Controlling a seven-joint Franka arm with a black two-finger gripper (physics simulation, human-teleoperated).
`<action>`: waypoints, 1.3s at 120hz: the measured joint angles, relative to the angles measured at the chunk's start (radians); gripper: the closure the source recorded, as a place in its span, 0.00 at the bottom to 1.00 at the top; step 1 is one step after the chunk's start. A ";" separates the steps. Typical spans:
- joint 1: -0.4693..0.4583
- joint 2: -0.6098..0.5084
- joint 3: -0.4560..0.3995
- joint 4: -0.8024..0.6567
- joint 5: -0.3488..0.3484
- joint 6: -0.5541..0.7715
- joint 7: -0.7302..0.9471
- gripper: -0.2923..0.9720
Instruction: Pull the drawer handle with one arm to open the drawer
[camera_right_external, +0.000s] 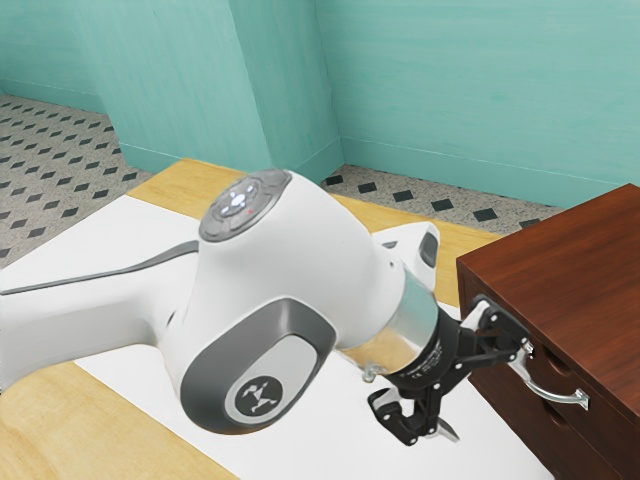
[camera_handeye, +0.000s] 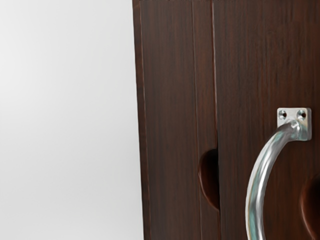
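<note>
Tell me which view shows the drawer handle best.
Wrist view: the handle is close up, with its screwed mount plate and curved silver bar plain, though only partly in frame. The exterior view shows the handle small, on the dark cabinet front.

A white Franka arm (camera_right_external: 250, 290) comes in from the exterior view's left, a bulky grey-capped joint nearest the camera, and reaches toward the exterior view's right. Its forearm slopes gently upward. The black two-finger gripper (camera_right_external: 485, 388) is rolled sideways, with its fingers spread wide, one high and one low.
</note>
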 joint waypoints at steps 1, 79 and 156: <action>0.000 0.001 0.000 0.000 0.000 0.001 0.000 0.25; 0.006 0.087 -0.001 0.029 0.002 0.075 -0.014 0.28; 0.001 0.101 -0.004 0.030 0.002 0.065 -0.013 0.78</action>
